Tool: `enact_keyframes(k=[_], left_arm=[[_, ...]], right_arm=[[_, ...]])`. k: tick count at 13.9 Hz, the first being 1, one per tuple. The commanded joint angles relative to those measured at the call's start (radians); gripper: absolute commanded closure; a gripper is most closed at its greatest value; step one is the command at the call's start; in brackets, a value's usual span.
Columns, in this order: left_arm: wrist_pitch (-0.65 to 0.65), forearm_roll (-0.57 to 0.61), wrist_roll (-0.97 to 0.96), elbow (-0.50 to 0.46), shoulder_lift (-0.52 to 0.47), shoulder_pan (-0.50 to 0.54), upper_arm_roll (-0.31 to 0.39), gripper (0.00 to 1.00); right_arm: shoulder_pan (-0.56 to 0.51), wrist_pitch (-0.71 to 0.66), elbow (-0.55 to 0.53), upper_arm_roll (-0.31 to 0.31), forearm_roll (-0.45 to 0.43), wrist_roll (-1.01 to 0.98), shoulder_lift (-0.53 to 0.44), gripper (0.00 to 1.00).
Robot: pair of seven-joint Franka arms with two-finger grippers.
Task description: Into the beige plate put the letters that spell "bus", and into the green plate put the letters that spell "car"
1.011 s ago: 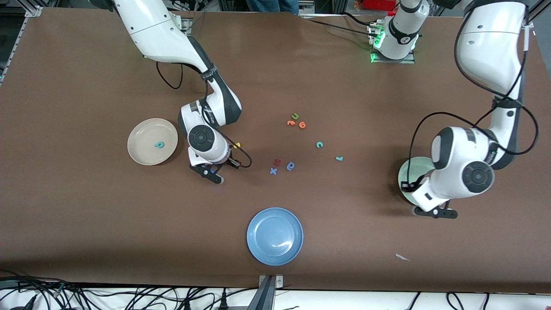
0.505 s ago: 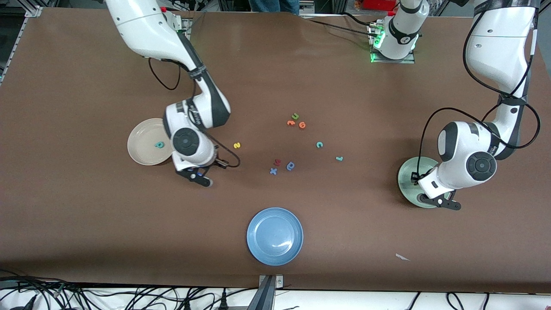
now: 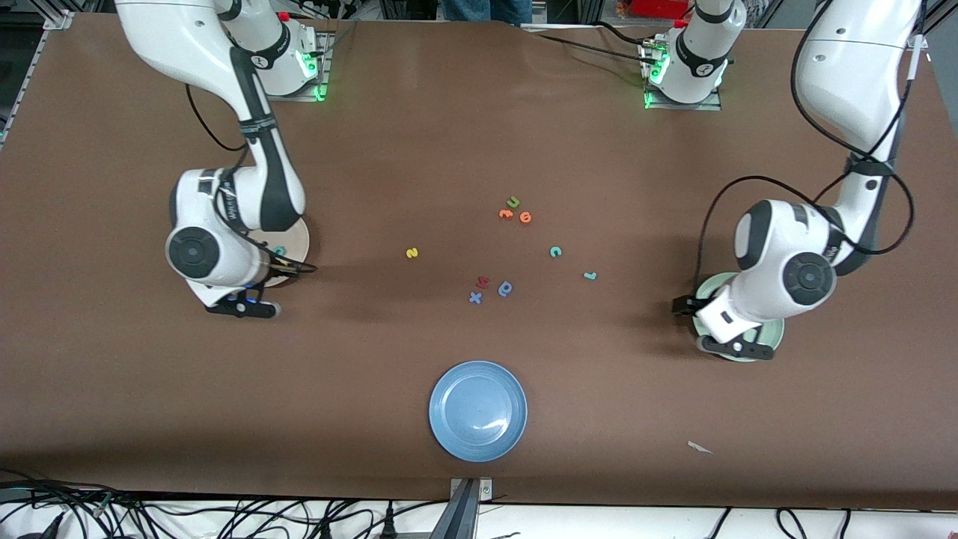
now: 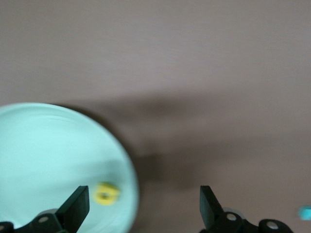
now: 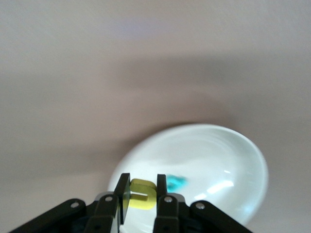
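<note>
Right gripper (image 5: 142, 201), pinched on a yellow letter (image 5: 143, 193) over the beige plate (image 5: 233, 160) where the teal letter (image 5: 176, 183) lies, looks ready to drop it, while the left gripper (image 4: 143, 208) hangs wide open and empty over the green plate (image 4: 43, 155), the yellow "a" (image 4: 106, 193) lying inside.

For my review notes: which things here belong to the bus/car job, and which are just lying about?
Job: beige plate with teal b; yellow u in the shut right tool over its edge; yellow s; green plate with yellow a under the open left tool; teal c; teal r.
Lying about: green u, two orange letters, red letter, blue x, blue round letter, blue plate, paper scrap.
</note>
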Motion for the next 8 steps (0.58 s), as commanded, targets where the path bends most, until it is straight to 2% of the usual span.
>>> enact_keyframes(k=[1,3,4,5,6,7,8], left_arm=[[0.025,-0.030,-0.150,-0.056,-0.023,-0.003,-0.069,0.00],[0.116,-0.018,-0.279,-0.123,-0.030,-0.006,-0.129,0.01],[0.171,-0.015,-0.321,-0.165,-0.038,-0.020,-0.143,0.02],[0.219,-0.015,-0.356,-0.195,-0.041,-0.050,-0.143,0.02],[0.245,-0.010,-0.397,-0.208,-0.040,-0.079,-0.140,0.03],[0.253,0.019,-0.450,-0.210,-0.034,-0.102,-0.140,0.04],[0.253,0.075,-0.520,-0.208,-0.028,-0.119,-0.141,0.06]], right_arm=[[0.010,0.039,-0.174,-0.041,0.000,-0.132,-0.076,0.84],[0.010,0.090,-0.250,-0.049,0.000,-0.167,-0.076,0.83],[0.010,0.111,-0.267,-0.049,0.002,-0.169,-0.075,0.80],[0.010,0.118,-0.268,-0.047,0.002,-0.170,-0.072,0.65],[0.010,0.116,-0.268,-0.047,0.002,-0.174,-0.070,0.26],[0.010,0.107,-0.261,-0.047,0.005,-0.172,-0.075,0.07],[0.010,0.102,-0.255,-0.047,0.005,-0.166,-0.090,0.06]])
